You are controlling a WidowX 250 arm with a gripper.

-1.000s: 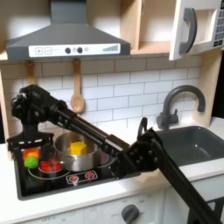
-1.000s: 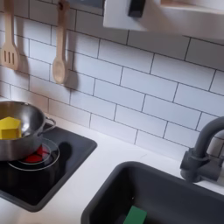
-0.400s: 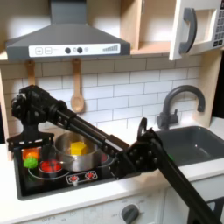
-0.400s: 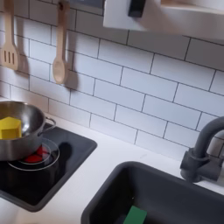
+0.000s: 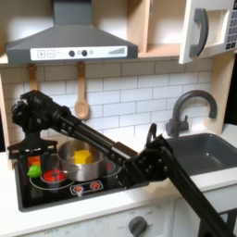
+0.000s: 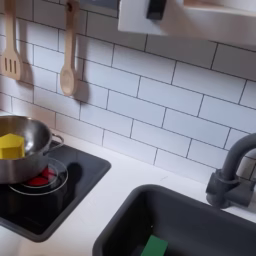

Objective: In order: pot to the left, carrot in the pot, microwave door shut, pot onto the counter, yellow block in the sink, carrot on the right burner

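Behind the arm (image 5: 102,139), end effector (image 5: 35,151) indistinct

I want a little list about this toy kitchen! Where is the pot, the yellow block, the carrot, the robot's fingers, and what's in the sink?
pot: pot sits on the black cooktop
yellow block: yellow block lies inside the pot
carrot: carrot on the cooktop, at the pot's left in the first exterior view
fingers: gripper just above the carrot; open or shut is hard to tell
sink: sink holds a flat green piece
microwave door: microwave door stands open
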